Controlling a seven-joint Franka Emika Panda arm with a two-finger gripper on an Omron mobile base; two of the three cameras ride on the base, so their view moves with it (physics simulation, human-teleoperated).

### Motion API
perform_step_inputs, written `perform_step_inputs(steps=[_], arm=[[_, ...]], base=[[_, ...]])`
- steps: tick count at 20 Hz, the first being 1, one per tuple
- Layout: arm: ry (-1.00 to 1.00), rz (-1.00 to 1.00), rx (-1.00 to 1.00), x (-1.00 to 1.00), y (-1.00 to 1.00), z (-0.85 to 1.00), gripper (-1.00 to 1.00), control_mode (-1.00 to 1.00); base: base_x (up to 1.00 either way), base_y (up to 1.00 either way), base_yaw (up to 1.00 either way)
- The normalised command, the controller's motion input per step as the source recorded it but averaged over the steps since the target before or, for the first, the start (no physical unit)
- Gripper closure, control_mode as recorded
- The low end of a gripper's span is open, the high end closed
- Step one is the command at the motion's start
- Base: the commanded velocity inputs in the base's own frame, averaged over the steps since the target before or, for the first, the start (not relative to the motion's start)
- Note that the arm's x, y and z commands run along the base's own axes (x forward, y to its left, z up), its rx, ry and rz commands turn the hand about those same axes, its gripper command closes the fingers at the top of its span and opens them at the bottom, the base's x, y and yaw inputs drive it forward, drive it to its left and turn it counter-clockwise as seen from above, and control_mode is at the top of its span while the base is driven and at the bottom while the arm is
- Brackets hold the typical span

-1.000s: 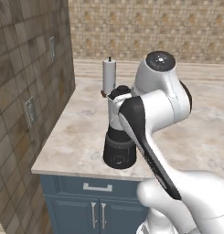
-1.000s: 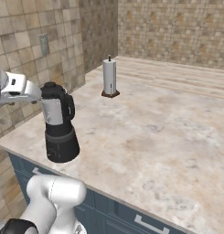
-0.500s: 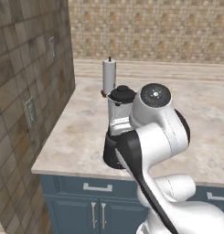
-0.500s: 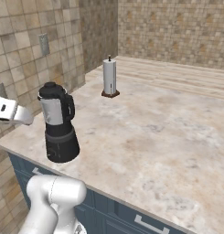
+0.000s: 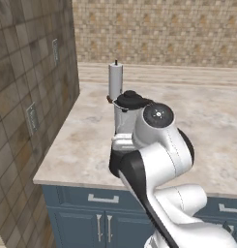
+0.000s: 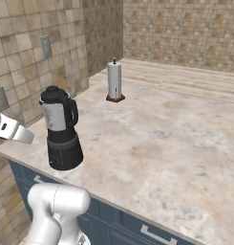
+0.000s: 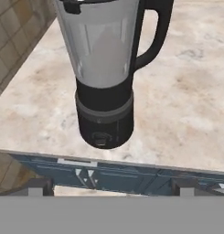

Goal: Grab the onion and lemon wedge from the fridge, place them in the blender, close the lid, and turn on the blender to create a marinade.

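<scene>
One blender (image 6: 62,129) stood on my desk (image 6: 175,143), lid (image 6: 53,93) on; my hand (image 7: 111,188) faced its dial (image 7: 101,138), fingers wide apart.

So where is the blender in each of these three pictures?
Left base view: the blender stands at centre, near the counter's front edge, partly hidden behind the white arm.
Right base view: it stands at left, near the front edge, lid on.
Hand view: it is at upper centre, its black handle to the right and its dial facing the camera.
Shared landmark: the white paper roll stands behind it in both base views.
</scene>
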Motion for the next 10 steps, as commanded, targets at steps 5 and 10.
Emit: perform_step_inputs(steps=[5,10], arm=[[0.08,-0.02,0.19,0.21,0.00,-0.47,-1.00,-1.00],[0.01,-0.01,0.08,0.19,0.00,-0.40,-1.00,-1.00]], base=[[0.00,0.00,0.00],[0.00,0.00,0.00]])
